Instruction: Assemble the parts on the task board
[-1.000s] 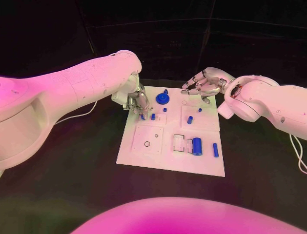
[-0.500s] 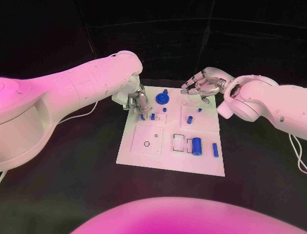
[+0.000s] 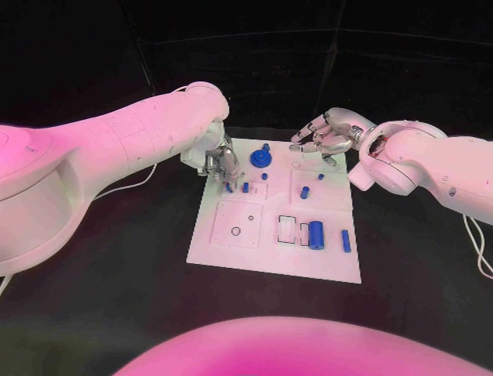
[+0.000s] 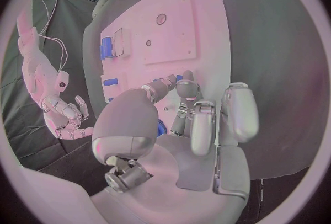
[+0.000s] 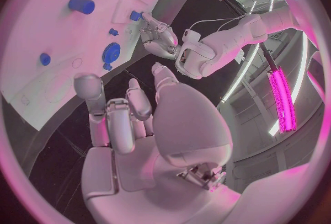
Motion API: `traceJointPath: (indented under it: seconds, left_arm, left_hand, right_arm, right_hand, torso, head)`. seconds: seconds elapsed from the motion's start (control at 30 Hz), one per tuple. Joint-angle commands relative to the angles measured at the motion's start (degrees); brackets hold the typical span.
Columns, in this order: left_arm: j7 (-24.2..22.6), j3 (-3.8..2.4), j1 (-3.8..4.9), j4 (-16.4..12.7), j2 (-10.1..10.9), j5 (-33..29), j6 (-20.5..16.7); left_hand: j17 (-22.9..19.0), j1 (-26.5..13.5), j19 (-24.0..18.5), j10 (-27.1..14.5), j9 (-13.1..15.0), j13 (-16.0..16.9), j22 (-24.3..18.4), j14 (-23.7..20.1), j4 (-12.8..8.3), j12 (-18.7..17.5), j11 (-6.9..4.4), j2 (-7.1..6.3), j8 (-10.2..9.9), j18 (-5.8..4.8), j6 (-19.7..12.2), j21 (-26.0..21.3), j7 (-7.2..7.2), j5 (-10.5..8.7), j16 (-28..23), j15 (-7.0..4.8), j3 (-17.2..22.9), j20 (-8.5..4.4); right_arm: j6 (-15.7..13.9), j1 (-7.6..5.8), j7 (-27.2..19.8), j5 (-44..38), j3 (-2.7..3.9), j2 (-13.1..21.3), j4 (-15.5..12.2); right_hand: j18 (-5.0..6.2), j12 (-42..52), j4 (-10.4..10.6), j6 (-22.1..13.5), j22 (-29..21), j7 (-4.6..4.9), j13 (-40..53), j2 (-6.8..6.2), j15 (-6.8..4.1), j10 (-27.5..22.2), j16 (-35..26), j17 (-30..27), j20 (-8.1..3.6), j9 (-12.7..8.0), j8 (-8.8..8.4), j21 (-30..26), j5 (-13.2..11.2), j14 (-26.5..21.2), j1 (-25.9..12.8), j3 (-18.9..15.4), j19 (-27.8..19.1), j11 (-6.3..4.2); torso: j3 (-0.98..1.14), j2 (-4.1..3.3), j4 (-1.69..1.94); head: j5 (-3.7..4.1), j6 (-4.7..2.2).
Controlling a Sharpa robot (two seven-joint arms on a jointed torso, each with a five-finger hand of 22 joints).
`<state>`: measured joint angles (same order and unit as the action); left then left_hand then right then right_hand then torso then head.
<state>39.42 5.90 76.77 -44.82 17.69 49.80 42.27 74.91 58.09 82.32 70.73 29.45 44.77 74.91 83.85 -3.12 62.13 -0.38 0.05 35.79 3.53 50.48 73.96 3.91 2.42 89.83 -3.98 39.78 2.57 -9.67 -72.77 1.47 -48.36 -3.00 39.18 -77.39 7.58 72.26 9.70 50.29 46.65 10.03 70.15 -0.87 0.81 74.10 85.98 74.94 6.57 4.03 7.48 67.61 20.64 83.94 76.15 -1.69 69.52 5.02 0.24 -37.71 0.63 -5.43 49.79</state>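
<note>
Proximity decides this one: the left robot hand (image 3: 220, 166) sits low over the far-left corner of the task board (image 3: 263, 254), fingertips pointing down right beside a small blue peg (image 3: 245, 186) that stands upright, long axis vertical, just toward the robot from those fingertips. Whether it actually pinches anything cannot be told; the fingers look curled close together over the board. The right robot hand (image 3: 325, 139) hovers at the far-right corner, fingers loosely curled and apart, holding nothing, well away from that peg. Between the two robot hands sits the blue round gear (image 3: 262, 158). Nearer the robot, a blue cylinder (image 3: 317, 233) lies on the board, its long axis running near to far. Left looks better placed for the next pick.
</note>
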Motion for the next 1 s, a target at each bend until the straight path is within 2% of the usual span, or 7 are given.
traceJointPath:
  seconds: [0.03,0.43,1.0]
  left_arm:
    - [0.32,0.19,-0.39,0.04,0.10,2.50,-2.15]
    - [-0.21,0.19,-0.55,-1.57,0.84,2.91,-3.76]
    - [-1.53,0.19,-0.54,-7.96,5.16,2.94,-9.38]
  left_hand:
    - [15.09,2.86,-0.02,0.17,0.06,-0.01,1.79,6.15,-1.79,0.13,-0.27,2.32,0.13,0.51,0.05,0.30,-0.21,0.23,0.17,-0.07,1.40,-0.36]
    - [15.09,2.97,0.01,0.29,0.22,0.19,1.83,6.15,-1.88,0.27,-0.30,2.46,0.21,0.50,0.07,0.34,-0.24,0.24,0.17,-0.09,1.46,-0.39]
    - [15.09,3.01,0.07,0.20,0.30,-0.08,1.90,6.15,-1.94,0.12,-0.31,2.45,0.25,0.47,0.09,0.43,-0.26,0.24,0.17,-0.10,1.46,-0.40]
  right_arm:
    - [0.16,-0.09,-0.30,-0.08,0.03,-0.04,-0.12]
    - [0.28,-0.09,-0.34,-0.08,0.03,0.04,-0.17]
    - [0.38,-0.09,-0.40,-0.08,0.03,0.30,-0.18]
  right_hand:
    - [0.31,0.10,-0.04,-0.39,-0.05,-0.10,-0.05,0.33,-0.41,-0.33,-0.28,7.54,-0.11,-0.08,0.28,-0.19,0.37,4.25,0.09,-0.24,-0.23,-0.13]
    - [0.31,0.10,-0.04,-0.39,-0.05,-0.10,-0.05,0.33,-0.41,-0.33,-0.28,7.54,-0.11,-0.08,0.28,-0.19,0.37,4.25,0.09,-0.24,-0.23,-0.13]
    - [0.31,0.10,-0.04,-0.39,-0.05,-0.10,-0.05,0.33,-0.41,-0.33,-0.28,7.54,-0.11,-0.08,0.28,-0.19,0.37,4.25,0.09,-0.24,-0.23,-0.13]
  torso:
    - [0.00,-0.01,0.00]
    - [-0.02,0.02,0.05]
    - [-0.02,0.02,0.09]
  head:
    - [-0.01,0.06]
    - [0.04,0.15]
    - [0.06,0.20]
